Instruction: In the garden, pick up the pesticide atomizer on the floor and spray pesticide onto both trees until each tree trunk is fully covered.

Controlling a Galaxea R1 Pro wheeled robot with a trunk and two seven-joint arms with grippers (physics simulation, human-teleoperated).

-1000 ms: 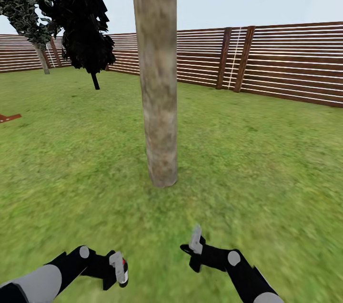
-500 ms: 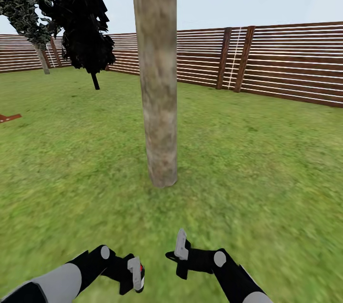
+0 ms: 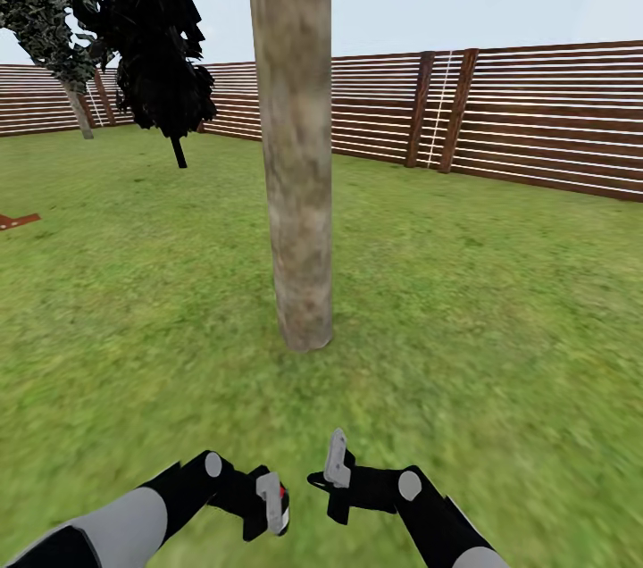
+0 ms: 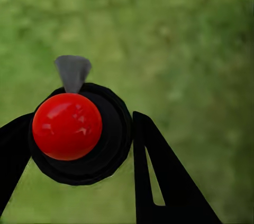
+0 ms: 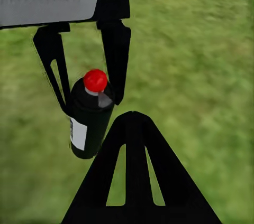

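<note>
Black, with a red ball cap and a white label, the pesticide atomizer bottle (image 5: 89,121) sits clamped in my left jaws (image 3: 272,504), low over the green grass floor (image 3: 500,318); whether my right jaws (image 3: 337,462) are wide or narrow I cannot tell. To wet the mottled beige-grey tree trunk (image 3: 296,193) just ahead, I should lift the bottle and aim its grey nozzle (image 4: 73,72) squarely at the bark before pressing.

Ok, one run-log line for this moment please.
left gripper: holding atomizer | right gripper: empty, low | tree trunk: directly ahead
</note>
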